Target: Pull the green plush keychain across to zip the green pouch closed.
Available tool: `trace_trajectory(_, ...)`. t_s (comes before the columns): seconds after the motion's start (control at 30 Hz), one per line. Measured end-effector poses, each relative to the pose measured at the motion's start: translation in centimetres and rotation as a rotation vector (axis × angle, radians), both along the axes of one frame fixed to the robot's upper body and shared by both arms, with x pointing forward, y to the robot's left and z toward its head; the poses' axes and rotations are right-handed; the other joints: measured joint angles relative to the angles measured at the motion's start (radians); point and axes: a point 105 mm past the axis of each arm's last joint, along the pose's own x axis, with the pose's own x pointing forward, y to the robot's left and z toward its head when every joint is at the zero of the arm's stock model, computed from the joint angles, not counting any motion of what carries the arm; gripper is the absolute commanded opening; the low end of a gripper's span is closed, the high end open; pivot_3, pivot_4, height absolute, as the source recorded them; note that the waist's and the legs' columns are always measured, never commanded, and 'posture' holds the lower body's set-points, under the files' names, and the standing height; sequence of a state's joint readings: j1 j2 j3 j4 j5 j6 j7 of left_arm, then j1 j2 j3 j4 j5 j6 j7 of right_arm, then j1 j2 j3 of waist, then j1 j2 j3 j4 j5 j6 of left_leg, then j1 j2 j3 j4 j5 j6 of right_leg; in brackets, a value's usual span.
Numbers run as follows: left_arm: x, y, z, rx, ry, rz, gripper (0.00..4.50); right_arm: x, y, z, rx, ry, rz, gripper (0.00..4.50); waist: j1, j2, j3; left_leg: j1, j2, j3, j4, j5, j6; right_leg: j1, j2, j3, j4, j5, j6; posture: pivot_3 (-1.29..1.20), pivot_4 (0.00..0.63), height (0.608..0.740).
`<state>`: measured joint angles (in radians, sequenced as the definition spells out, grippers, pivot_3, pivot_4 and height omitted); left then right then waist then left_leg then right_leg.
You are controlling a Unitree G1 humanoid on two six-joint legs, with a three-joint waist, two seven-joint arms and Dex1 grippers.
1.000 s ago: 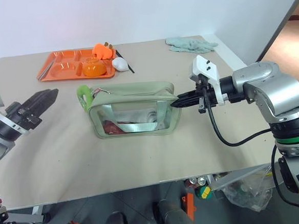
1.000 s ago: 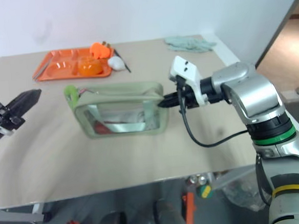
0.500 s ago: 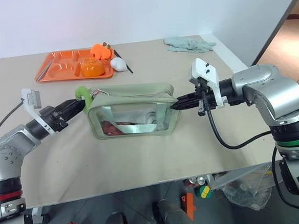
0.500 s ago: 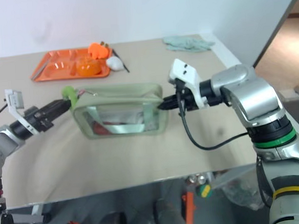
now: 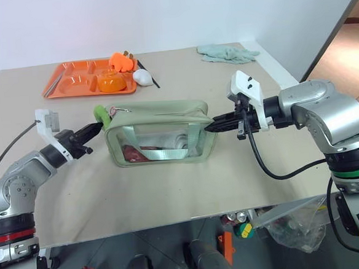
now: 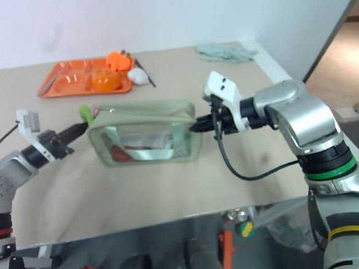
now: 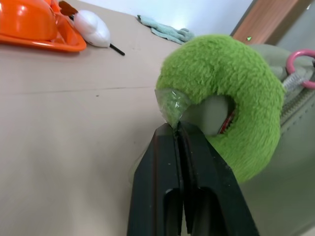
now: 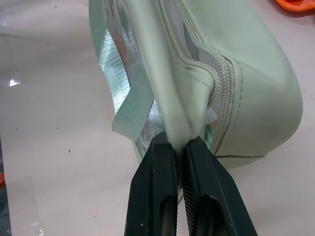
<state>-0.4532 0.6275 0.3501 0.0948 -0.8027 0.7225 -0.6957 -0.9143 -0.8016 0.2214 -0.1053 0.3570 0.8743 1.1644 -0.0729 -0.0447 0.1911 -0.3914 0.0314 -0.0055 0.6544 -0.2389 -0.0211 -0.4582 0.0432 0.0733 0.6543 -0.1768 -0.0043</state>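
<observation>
Item: fuzzy lime-green ring-shaped plush keychain [image 7: 216, 98], at pale sage-green boxy zip pouch [image 5: 161, 133] end nearest worktop's left edge. Left gripper [image 7: 176, 129] pinches its clear tag; right gripper [image 8: 178, 142] clamps opposite seam. Recommended: straight pull along zipper, right hold firm.

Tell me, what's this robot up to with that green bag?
It is about to zip the pouch shut. Its right gripper pinches the pouch's end to hold it steady on the table. Its left gripper has closed on a small clear tag at the keychain, the fuzzy green ring at the pouch's other end. The zipper looks open at the end the right gripper holds, so the pull across is yet to come.
</observation>
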Motion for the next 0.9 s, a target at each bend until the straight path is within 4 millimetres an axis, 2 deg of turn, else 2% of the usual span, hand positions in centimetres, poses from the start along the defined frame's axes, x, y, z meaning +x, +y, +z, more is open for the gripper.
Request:
trace_trajectory(0.1, 0.1, -0.5, 1.5, 0.021, -0.047, 0.007, 0.06, 0.1, -0.1, 0.0, 0.003, -0.002, -0.009, 0.00, 0.000, 0.000, 0.000, 0.000, 0.000, 0.000, 0.000, 0.000, 0.000, 0.000, 0.000, 0.000, 0.000, 0.000, 0.000, 0.00, 0.150, 0.740)
trace_trajectory(0.2, 0.3, -1.5, 4.5, 0.034, -0.142, -0.007, 0.06, 0.0, 0.0, 0.0, 0.008, 0.003, -0.006, 0.00, 0.001, 0.000, 0.000, 0.000, 0.000, 0.000, 0.000, 0.000, 0.000, 0.000, 0.000, 0.000, 0.000, 0.000, 0.001, 0.00, 0.150, 0.740)
trace_trajectory(0.4, 0.2, -3.3, 9.0, 0.048, -0.279, -0.050, 0.06, 0.0, 0.1, 0.0, 0.011, 0.006, -0.004, 0.00, 0.001, 0.000, 0.000, -0.001, -0.001, -0.001, 0.000, 0.000, 0.000, 0.000, 0.000, 0.000, 0.000, 0.000, 0.001, 0.00, 0.150, 0.740)
trace_trajectory(0.47, 0.0, -4.9, 11.0, 0.064, -0.342, -0.102, 0.06, 0.0, 0.1, 0.0, 0.011, 0.006, -0.006, 0.00, 0.001, 0.000, 0.000, 0.000, -0.001, 0.000, 0.001, 0.000, 0.000, 0.001, 0.000, 0.000, 0.000, 0.001, 0.001, 0.00, 0.150, 0.740)
trace_trajectory(0.53, -0.6, -7.0, 11.9, 0.096, -0.381, -0.180, 0.06, 0.0, 0.1, 0.0, 0.011, 0.005, -0.006, 0.00, 0.000, 0.000, 0.000, 0.000, -0.001, 0.001, 0.001, 0.000, 0.000, 0.001, 0.000, 0.001, 0.000, 0.001, 0.001, 0.00, 0.150, 0.740)
trace_trajectory(0.63, -1.2, -9.5, 11.1, 0.154, -0.373, -0.302, 0.06, -0.1, 0.2, 0.0, 0.010, 0.004, -0.006, 0.00, -0.002, 0.000, 0.000, 0.000, -0.001, 0.001, 0.000, 0.000, 0.000, 0.000, 0.000, 0.001, 0.000, 0.001, 0.001, 0.00, 0.150, 0.740)
trace_trajectory(0.8, -2.0, -11.0, 8.1, 0.265, -0.304, -0.423, 0.06, -0.1, 0.3, 0.0, 0.012, 0.004, -0.012, 0.00, -0.002, 0.000, 0.000, 0.000, 0.000, 0.000, 0.000, 0.000, 0.000, 0.000, 0.001, 0.001, 0.000, 0.000, 0.001, 0.00, 0.150, 0.740)
trace_trajectory(0.9, -2.1, -11.0, 7.1, 0.286, -0.276, -0.443, 0.90, -0.2, 0.3, -0.1, 0.011, 0.006, -0.014, 0.00, -0.002, 0.000, 0.000, 0.000, 0.000, 0.000, 0.001, 0.000, 0.000, 0.000, 0.000, 0.001, 0.000, 0.000, 0.001, 0.00, 0.150, 0.740)
